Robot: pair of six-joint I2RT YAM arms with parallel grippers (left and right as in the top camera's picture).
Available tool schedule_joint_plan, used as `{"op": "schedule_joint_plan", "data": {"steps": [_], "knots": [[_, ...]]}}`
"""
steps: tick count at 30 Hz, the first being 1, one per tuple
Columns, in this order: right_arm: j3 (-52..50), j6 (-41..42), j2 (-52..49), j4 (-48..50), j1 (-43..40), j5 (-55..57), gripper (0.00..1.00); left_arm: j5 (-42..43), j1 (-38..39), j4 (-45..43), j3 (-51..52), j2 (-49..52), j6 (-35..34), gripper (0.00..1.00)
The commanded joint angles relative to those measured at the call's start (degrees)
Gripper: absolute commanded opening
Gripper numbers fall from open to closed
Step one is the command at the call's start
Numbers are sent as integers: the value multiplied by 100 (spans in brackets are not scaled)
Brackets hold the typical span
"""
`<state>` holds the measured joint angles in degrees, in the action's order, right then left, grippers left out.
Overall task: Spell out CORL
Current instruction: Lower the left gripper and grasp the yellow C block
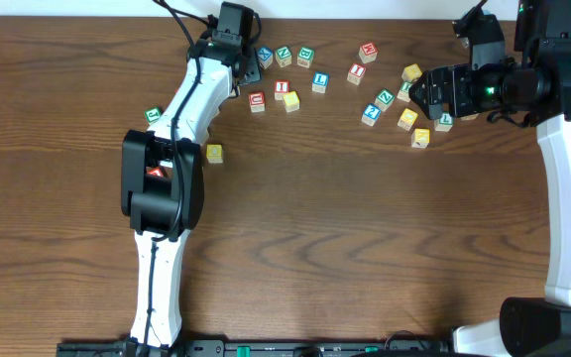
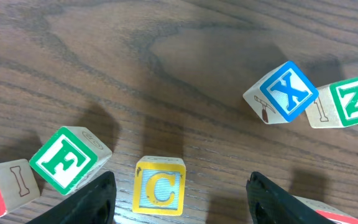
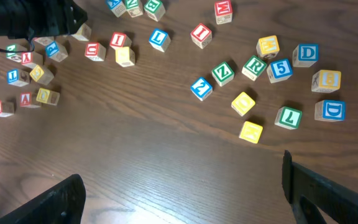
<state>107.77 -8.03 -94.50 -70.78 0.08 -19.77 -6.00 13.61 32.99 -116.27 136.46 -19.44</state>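
In the left wrist view a yellow C block [image 2: 160, 186] lies on the table between the fingers of my left gripper [image 2: 180, 182], which is open and not touching it. A green F block [image 2: 67, 159] sits just left of it. In the overhead view my left gripper [image 1: 243, 61] is at the back of the table, over the left group of blocks. My right gripper [image 3: 182, 180] is open and empty, held high by the right group [image 1: 419, 94]. A green R block [image 3: 253, 66], a blue 5 block [image 3: 158, 39] and a green L block [image 3: 289, 116] show below it. I see no O block.
A blue X block [image 2: 284, 93] and a green N block [image 2: 353, 102] lie right of the C. Several more letter blocks are scattered along the back of the table, with a green block [image 1: 153, 115] and a yellow block [image 1: 213, 153] near the left arm.
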Motion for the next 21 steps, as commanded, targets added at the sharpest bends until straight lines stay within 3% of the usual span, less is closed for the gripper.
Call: {"op": "schedule_joint_plan", "data": {"steps": [1,21], "knots": [[116,-63,-35,-33,46,-72,97,-118,2,7,92,210,116,64],[-72,-63,-35,-57,46,-72,98,-118,2,-144,92,564,116,61]]}}
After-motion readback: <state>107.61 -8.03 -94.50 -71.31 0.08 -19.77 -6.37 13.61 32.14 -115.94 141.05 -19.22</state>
